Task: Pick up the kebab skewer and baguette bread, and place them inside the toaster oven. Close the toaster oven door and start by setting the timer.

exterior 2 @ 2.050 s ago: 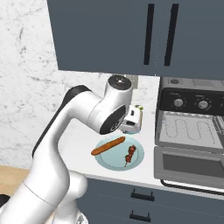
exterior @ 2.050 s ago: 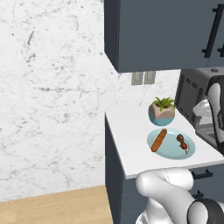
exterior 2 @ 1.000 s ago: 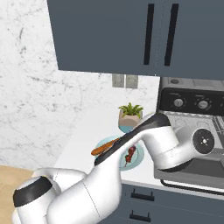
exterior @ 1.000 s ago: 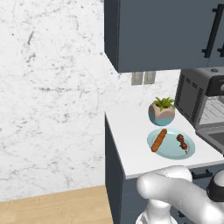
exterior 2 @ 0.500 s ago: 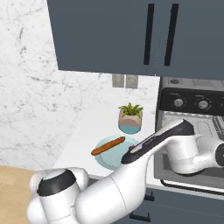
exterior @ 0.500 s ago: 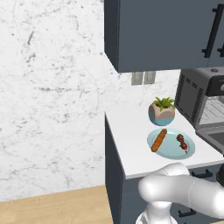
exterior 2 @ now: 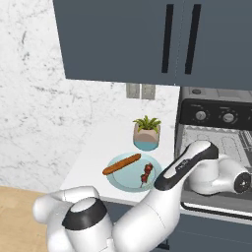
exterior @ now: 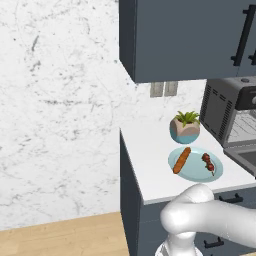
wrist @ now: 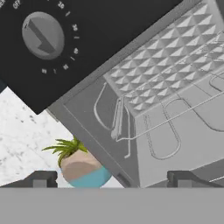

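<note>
The pincer hangs with its tips spread wide and nothing between them, nose to the toaster oven — wire rack dead ahead, a timer knob up and to its left. The baguette bread and kebab skewer lie on the light-blue plate, well off to the pincer's side on the worktop. The risk: swinging across, the arm could clip the potted plant or the lowered toaster oven door — both sit close to that path.
</note>
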Available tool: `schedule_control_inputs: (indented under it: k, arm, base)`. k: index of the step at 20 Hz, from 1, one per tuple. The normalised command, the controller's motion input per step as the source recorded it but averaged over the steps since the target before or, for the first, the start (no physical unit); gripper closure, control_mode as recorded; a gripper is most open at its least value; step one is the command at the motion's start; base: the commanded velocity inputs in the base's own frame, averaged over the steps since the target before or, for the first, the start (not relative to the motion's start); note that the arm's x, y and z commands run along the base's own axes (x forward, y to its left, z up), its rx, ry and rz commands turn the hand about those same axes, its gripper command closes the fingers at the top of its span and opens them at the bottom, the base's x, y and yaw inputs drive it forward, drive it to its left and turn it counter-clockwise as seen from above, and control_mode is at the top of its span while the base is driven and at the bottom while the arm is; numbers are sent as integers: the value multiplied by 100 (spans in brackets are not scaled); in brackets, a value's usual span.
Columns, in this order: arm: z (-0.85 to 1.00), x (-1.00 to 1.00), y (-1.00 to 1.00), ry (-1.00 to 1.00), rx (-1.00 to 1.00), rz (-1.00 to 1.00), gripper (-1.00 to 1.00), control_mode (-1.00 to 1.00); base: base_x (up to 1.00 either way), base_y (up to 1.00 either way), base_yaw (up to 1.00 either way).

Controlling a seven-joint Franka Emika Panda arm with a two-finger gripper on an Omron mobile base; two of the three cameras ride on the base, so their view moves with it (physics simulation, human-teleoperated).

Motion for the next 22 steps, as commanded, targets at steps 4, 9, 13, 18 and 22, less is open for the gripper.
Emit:
schedule_control_inputs:
  k: [4, 9, 13, 18, 22]
  arm:
    - [-21, 38, -12, -38, -7, -7, -100, -100]
    - [0, 18, -37, -27, -8, -9, -100, -100]
    - [3, 10, -46, -8, -12, -11, -100, -100]
    - [0, 6, -25, -6, -20, -14, -100, -100]
    - [0, 0, -29, -8, -23, -13, -100, -100]
  base:
    - [0, 0, 0]
    - [0, 0, 0]
    - [0, 0, 0]
    - [0, 0, 0]
    - [0, 0, 0]
